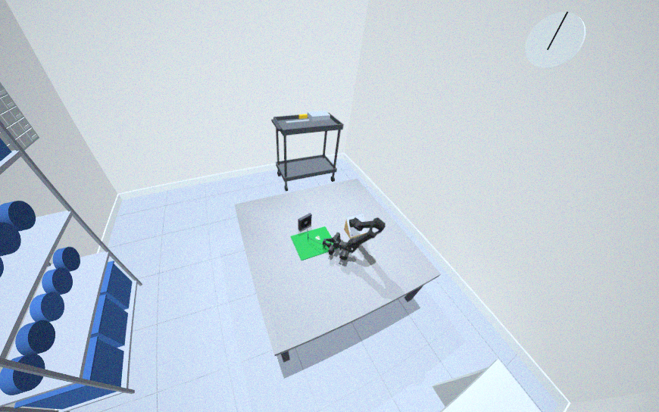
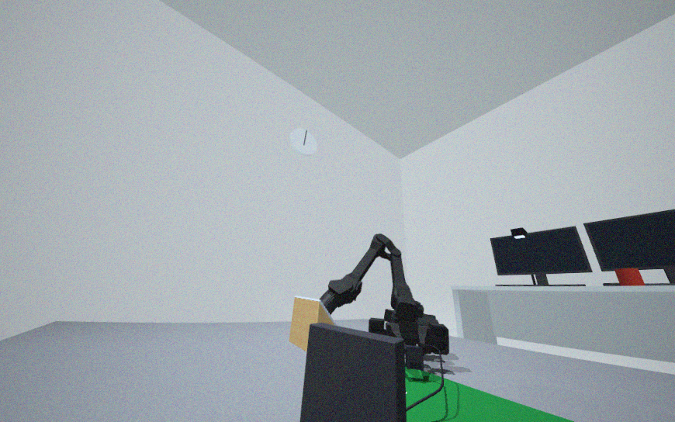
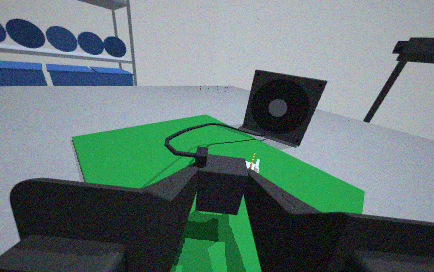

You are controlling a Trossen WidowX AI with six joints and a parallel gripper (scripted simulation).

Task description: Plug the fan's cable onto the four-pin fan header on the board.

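Note:
My gripper (image 3: 221,171) (image 1: 326,244) is shut on the black plug (image 3: 220,192) (image 2: 414,357), held above the green board (image 3: 125,150) (image 1: 303,250) (image 2: 477,400) near its edge. The plug's shadow falls on the board below it. The black cable (image 3: 172,138) (image 2: 441,370) loops from the plug to the fan (image 3: 278,107) (image 1: 304,222) (image 2: 353,378), which stands upright behind the board. The white header (image 3: 254,165) (image 1: 317,237) stands on the board, just past the right fingertip in the wrist view, with orange pins showing. The plug is apart from it.
A tan and white block (image 2: 304,323) (image 1: 347,228) stands on the table (image 1: 272,296) beside the arm base. A dark cart (image 1: 307,125) is behind the table. A shelf with blue bins (image 1: 109,315) is at the left. Monitors (image 2: 540,250) stand on a white desk.

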